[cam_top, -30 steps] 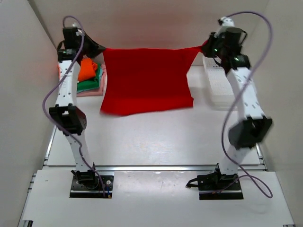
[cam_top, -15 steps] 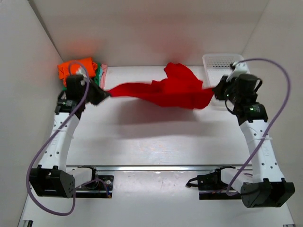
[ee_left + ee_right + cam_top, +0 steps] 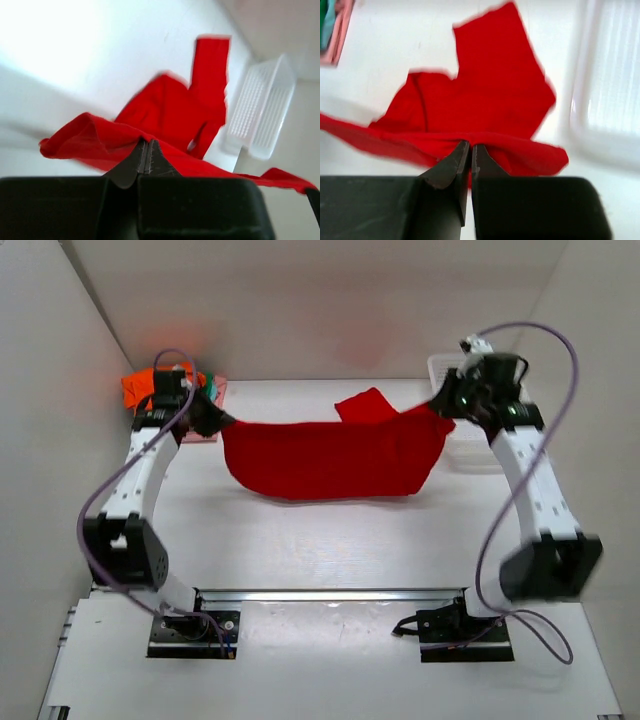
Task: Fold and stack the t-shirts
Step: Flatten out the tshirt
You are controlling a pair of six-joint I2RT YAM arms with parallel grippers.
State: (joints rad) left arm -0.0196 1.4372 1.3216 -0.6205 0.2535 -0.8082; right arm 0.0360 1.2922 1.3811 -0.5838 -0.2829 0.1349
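- The table [image 3: 330, 540]: lower both arms together onto its open middle, holding the span taut so the cloth lands flat and unwrinkled.
- The red shirt [image 3: 330, 455] is strung over mid-table between the two claws. Its long axis runs left to right, the body sags toward the near edge, and one sleeve [image 3: 362, 406] points at the far wall.
- The basket [image 3: 610, 95] lies just beside the right end, so steer the cloth away from it.
- The pile of other shirts [image 3: 137, 390] sits in the far left corner.
- The left claw [image 3: 215, 420] and right claw [image 3: 440, 405] each pinch an end of the red shirt, fingers pressed together on cloth.
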